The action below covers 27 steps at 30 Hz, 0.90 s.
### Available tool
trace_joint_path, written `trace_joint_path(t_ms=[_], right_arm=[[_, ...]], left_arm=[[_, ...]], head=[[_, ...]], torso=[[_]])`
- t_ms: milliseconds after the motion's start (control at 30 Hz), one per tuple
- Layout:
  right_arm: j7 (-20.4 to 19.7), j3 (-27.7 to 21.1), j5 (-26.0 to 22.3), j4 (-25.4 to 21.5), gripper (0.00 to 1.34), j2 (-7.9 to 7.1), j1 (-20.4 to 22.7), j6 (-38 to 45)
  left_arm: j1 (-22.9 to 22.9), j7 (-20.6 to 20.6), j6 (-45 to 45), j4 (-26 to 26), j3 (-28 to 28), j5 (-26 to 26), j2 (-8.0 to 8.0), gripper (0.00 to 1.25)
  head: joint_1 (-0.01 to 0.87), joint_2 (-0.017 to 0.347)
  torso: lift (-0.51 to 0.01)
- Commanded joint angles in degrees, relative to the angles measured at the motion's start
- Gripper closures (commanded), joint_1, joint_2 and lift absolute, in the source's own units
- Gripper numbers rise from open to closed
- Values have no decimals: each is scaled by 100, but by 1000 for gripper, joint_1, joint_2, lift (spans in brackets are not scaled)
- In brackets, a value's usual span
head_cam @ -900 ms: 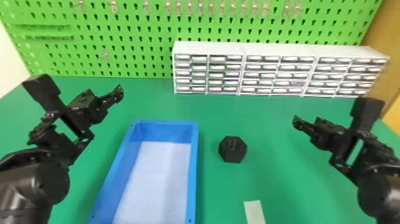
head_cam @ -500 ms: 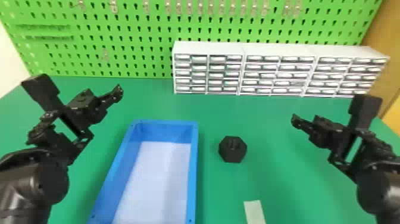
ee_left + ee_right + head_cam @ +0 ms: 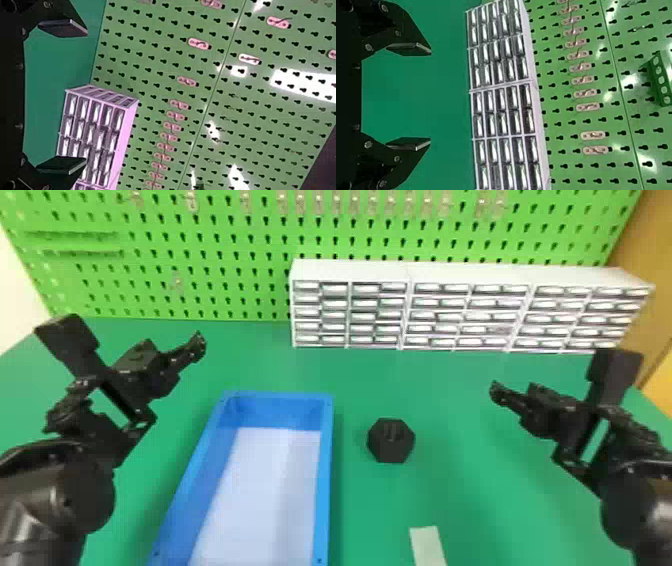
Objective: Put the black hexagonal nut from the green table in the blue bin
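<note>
So, nothing's been grabbed here. The black hexagonal nut (image 3: 391,441) is set down on the green table (image 3: 480,510), just right of the blue bin (image 3: 324,490), with a strip of bare green between them. It looks to be laid flat with its six-sided outline facing up, which should let it be pinched across two opposite sides pretty easily.

The bin is placed left of the nut with its open top up, so only a short lift and a sideways carry should be needed. Its wall has to be cleared though, or the nut could get clipped on the rim.

Both claws are spread wide with nothing between the fingers: the left gripper (image 3: 85,96) is held up over the table left of the bin, the right gripper (image 3: 430,97) over on the right side, pointed inward. That spread makes sense, since a chunky part like this has to be straddled before it can be squeezed. The right one is probably best used, as the nut can be reached from there without the bin being crossed.

The white drawer cabinet (image 3: 470,315) is lined up along the far edge against the pegboard (image 3: 200,255), likely so the working area is kept free. A pale strip (image 3: 428,546) is seen nearer than the nut; what it's for can't be told.
</note>
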Motion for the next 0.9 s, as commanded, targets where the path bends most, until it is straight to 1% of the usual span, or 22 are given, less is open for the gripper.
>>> trace_joint_path(t_ms=[0,100,200,267,300,367,433,533,600,667,800,867], right_arm=[[0,-8,0,-8,463,-41,-67,169],[0,18,-27,-8,463,-102,-155,398],[0,124,-62,-26,466,-234,-313,811],[0,168,-71,-26,464,-296,-454,1171],[0,194,-71,-26,463,-322,-542,1400],[0,308,-27,-26,463,-445,-788,1918],[9,475,70,-26,463,-568,-1061,2498],[0,809,290,9,463,-717,-1430,3052],[9,1003,325,97,463,-761,-1641,3369],[62,1108,342,194,463,-761,-1799,3632],[501,1468,703,440,463,-753,-2124,4080],[659,1600,878,545,463,-735,-2212,4177]], left_arm=[[0,0,0,0,13,0,0,144],[9,0,0,0,13,0,0,144],[17,-9,0,0,13,0,0,144],[17,-9,0,0,13,0,0,144],[17,-9,0,0,13,0,0,144],[9,-18,0,0,22,0,0,144],[9,-18,0,0,13,0,0,144],[9,-18,0,0,-4,-18,0,144],[9,-18,0,0,-22,-26,0,144],[9,-18,0,0,-22,-26,0,144],[9,-18,0,0,-48,-26,0,144],[9,-18,0,0,-66,-26,9,144]], head=[[666,32],[666,32],[666,32],[666,32],[666,32],[666,32],[666,32],[666,32],[666,32],[666,32],[666,32],[666,32]], torso=[[-100],[-100],[-100],[-100],[-100],[-100],[-100],[-100],[-100],[-100],[-100],[-100]])
